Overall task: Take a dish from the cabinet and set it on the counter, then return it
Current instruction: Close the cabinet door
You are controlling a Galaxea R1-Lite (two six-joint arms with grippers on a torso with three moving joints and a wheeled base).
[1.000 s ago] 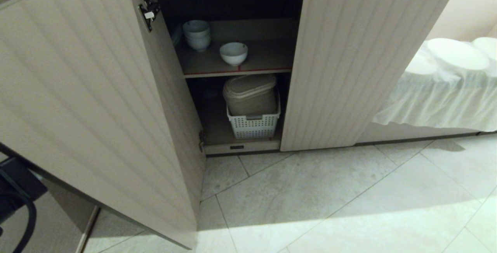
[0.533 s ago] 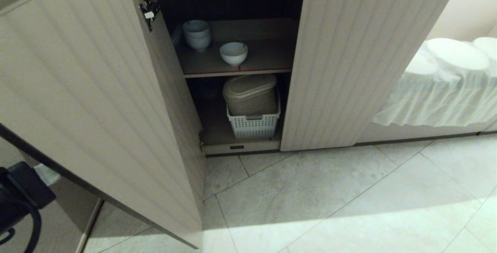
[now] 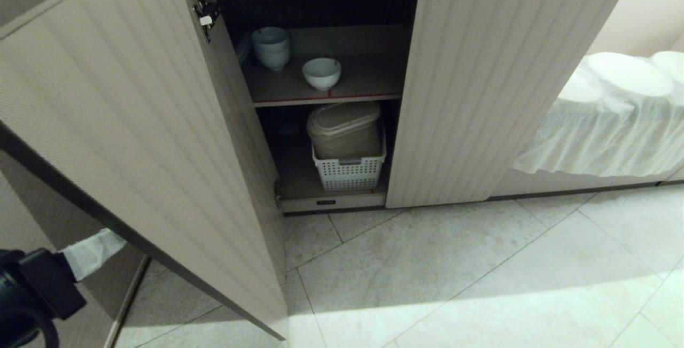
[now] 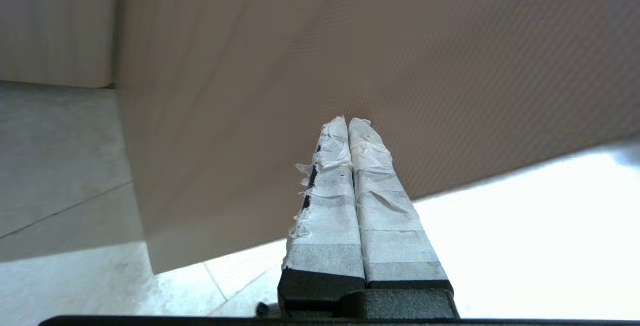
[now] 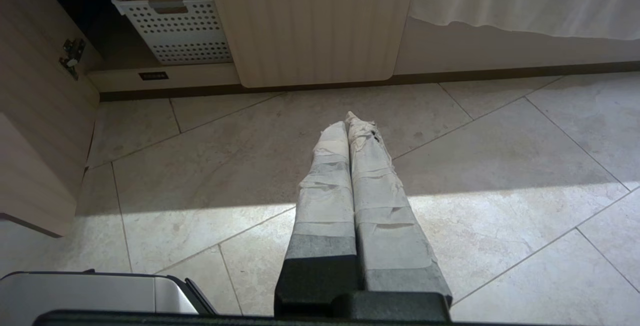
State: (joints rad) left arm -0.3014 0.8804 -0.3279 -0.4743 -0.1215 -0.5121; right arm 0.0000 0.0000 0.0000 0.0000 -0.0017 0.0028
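I'm looking at the cabinet (image 3: 481,86) with its left door (image 3: 133,139) swung wide open toward me. The dish (image 3: 321,73) sits upright on the cabinet's upper shelf (image 3: 368,83), near the red-edged front, with nothing gripping it. Just behind it and toward the hinge side stands a stack of white bowls (image 3: 271,47), apart from the dish. Under that shelf, on the cabinet floor, there's a white perforated basket (image 3: 350,171) with a beige lidded container (image 3: 343,130) sitting in it.

My left hand (image 4: 348,121) is on the outer side of the open door, partway up near its free edge, taped fingers (image 4: 372,166) pressed flat together, nothing between them. From the wrist view I can't tell if the tips touch the door panel or hang just short of it. My right hand (image 5: 348,120) hangs over the tiled floor (image 5: 500,166) in front of the cabinet, well apart from the dish, fingers shut tight and empty too. Right of the cabinet, a white cloth (image 3: 604,134) drapes over some rounded shapes.
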